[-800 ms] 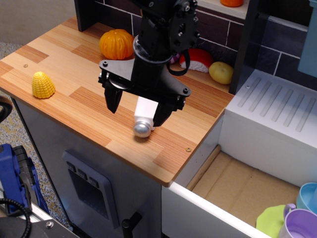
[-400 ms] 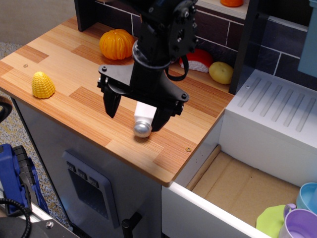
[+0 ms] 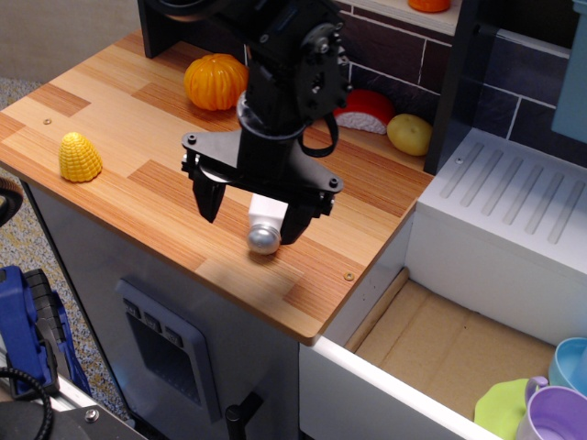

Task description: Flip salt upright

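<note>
The salt (image 3: 264, 227) lies on its side on the wooden counter (image 3: 138, 137), white block body pointing away and silver dome cap toward the front edge. My black gripper (image 3: 249, 213) hangs open just above it. One finger stands to the left of the salt and the other finger (image 3: 298, 218) is close at the salt's right side. The upper part of the salt's body is hidden behind the gripper. The fingers hold nothing.
An orange pumpkin (image 3: 215, 82) sits at the back, a yellow corn piece (image 3: 80, 157) at the left, a red-and-white toy (image 3: 363, 111) and a yellow potato-like toy (image 3: 409, 134) at the back right. A white sink unit (image 3: 514, 220) lies right of the counter edge.
The gripper and arm have shifted slightly lower over the salt. The salt has not moved and the fingers stay open.
</note>
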You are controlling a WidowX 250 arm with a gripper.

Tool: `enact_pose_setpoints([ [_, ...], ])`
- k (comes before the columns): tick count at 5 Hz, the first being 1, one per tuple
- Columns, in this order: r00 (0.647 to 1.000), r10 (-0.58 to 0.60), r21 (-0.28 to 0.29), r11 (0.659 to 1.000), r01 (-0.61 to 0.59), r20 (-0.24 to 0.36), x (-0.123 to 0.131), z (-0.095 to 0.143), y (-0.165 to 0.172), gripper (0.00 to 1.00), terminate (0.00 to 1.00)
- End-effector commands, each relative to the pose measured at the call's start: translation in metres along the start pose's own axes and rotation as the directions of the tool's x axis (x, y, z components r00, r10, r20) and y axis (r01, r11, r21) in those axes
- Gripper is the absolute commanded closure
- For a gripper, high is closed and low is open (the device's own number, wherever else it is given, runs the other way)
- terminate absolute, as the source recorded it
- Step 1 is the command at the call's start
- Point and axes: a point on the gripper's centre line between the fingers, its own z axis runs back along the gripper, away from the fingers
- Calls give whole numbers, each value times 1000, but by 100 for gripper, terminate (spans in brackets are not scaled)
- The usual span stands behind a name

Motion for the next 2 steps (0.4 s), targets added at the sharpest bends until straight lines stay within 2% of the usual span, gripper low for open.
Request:
enact_pose_setpoints([
  [1, 999, 1, -35, 999, 1, 44, 12, -8, 1, 0, 0],
  [2, 998, 3, -63, 998, 1, 64, 14, -13, 0, 0, 0],
])
